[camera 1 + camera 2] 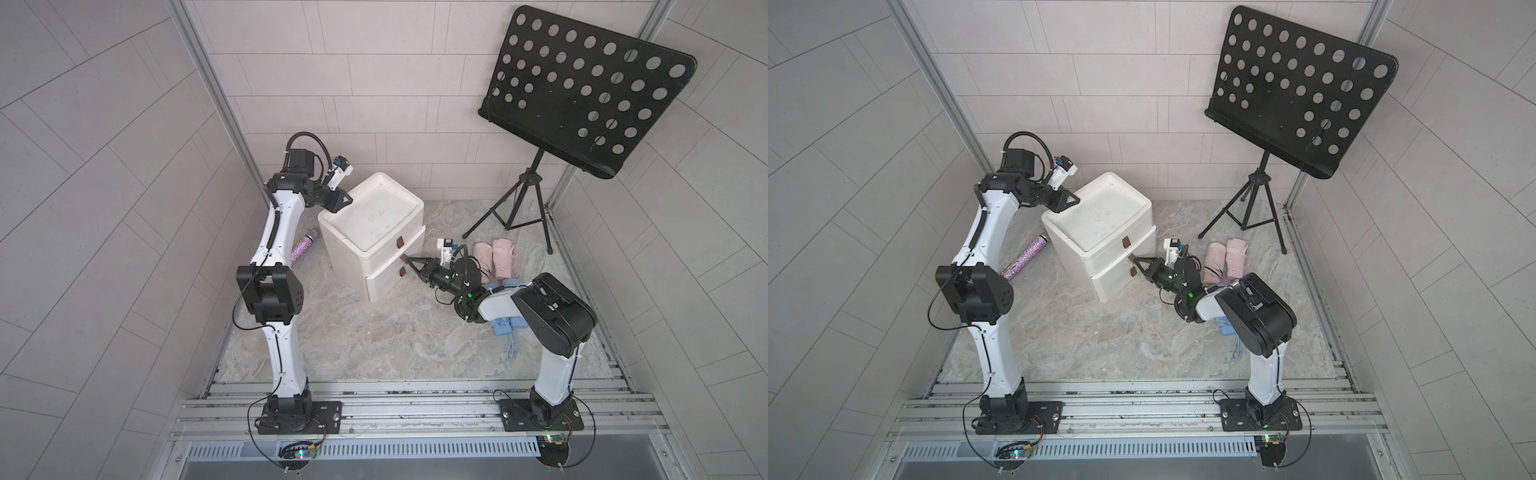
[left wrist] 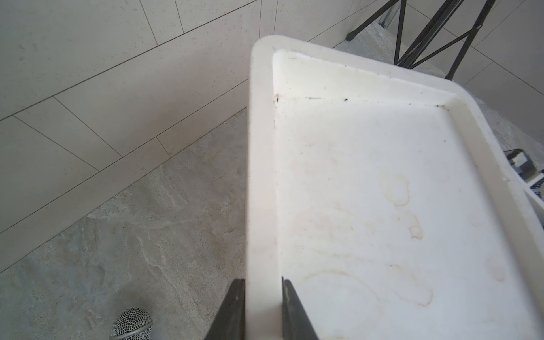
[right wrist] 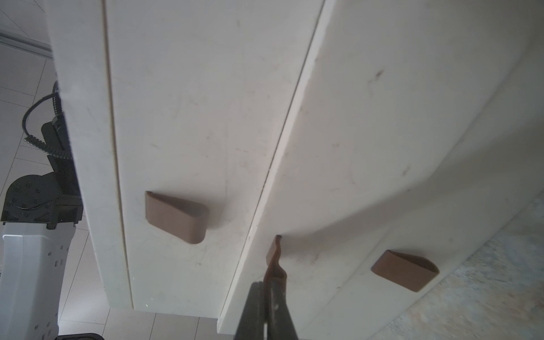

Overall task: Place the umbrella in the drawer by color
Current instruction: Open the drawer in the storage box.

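surface: grey marbled stone-look tabletop [image 1: 353, 332] | centre, far: white foam drawer chest [image 1: 353, 253] standing on it | left of chest: glittery purple microphone [image 1: 300, 249], lying flat | far right: black tripod music stand [image 1: 528, 195] | right of chest: two folded pink umbrellas [image 1: 494, 257] — side by side | nearer: folded light-blue umbrellas [image 1: 505, 326] — partly hidden

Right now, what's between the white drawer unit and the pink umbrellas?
The right gripper and wrist, shut on the middle drawer's brown tab, sit between drawer unit and pink umbrellas in both top views.
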Motion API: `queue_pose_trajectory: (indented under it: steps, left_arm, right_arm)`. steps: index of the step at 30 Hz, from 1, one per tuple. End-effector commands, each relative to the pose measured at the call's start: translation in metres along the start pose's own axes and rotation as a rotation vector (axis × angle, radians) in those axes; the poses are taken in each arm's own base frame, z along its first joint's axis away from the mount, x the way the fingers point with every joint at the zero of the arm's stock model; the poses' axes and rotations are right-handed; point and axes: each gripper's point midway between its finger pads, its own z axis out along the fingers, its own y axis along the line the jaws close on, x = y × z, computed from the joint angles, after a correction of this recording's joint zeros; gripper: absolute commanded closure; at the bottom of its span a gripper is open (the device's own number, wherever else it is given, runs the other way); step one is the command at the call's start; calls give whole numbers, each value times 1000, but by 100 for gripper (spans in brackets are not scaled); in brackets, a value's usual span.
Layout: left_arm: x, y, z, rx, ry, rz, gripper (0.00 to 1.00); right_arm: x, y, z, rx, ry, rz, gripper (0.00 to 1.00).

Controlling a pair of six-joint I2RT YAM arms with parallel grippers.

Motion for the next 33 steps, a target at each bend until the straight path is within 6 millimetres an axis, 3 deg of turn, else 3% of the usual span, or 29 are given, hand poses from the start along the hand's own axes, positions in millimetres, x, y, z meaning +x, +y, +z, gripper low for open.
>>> queue_pose_trajectory:
  steps: [1, 18, 33]
  left_arm:
    - [20, -14, 2, 85, 66, -124, 84]
    - [19, -6, 4, 78, 57, -142, 84]
    - [17, -5, 6, 78, 52, -156, 84]
  right_arm:
    - [1, 28, -12, -40, 11, -79, 100]
    - [26, 13, -87, 154, 52, -214, 100]
    - [36, -3, -111, 229, 72, -239, 100]
